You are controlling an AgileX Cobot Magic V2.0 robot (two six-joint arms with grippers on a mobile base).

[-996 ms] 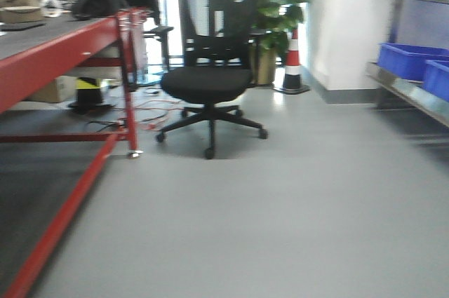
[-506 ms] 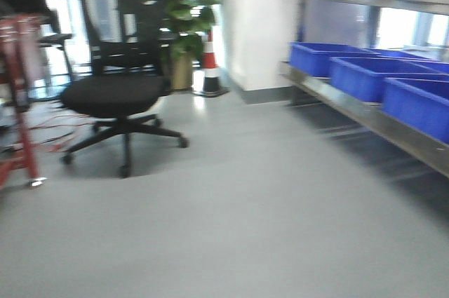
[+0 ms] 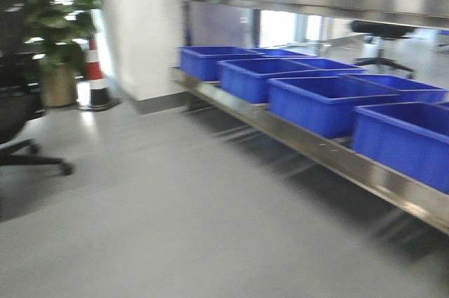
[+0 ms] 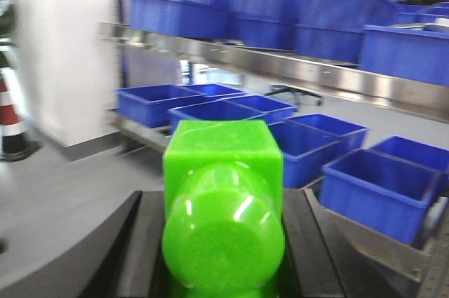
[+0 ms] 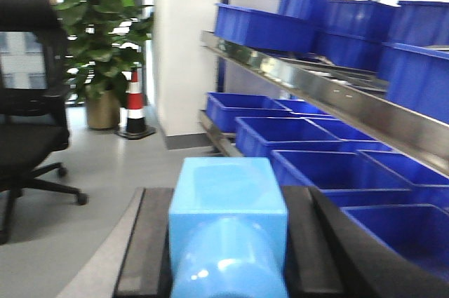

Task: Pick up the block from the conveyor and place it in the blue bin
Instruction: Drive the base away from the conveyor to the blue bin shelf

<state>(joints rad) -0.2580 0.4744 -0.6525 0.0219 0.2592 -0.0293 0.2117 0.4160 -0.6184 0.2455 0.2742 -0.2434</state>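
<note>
My left gripper (image 4: 223, 242) is shut on a bright green block (image 4: 223, 200), with a black finger pressed against each side. My right gripper (image 5: 228, 242) is shut on a light blue block (image 5: 228, 221) in the same way. Several blue bins (image 3: 319, 102) stand in a row on a low steel shelf (image 3: 302, 140) at the right of the front view. They also show in the left wrist view (image 4: 375, 186) and the right wrist view (image 5: 295, 137). More blue bins sit on an upper shelf (image 4: 280, 66). The conveyor is out of view. Neither gripper shows in the front view.
Grey floor (image 3: 161, 228) stretches ahead. A black office chair (image 3: 17, 123) is at the left edge, with a potted plant (image 3: 56, 38) and a red and white cone (image 3: 95, 77) behind it beside a white pillar (image 3: 140, 24).
The front view has swung to the right. The red conveyor frame and most of the chair have left the picture, and the shelf of blue bins now fills more of it.
</note>
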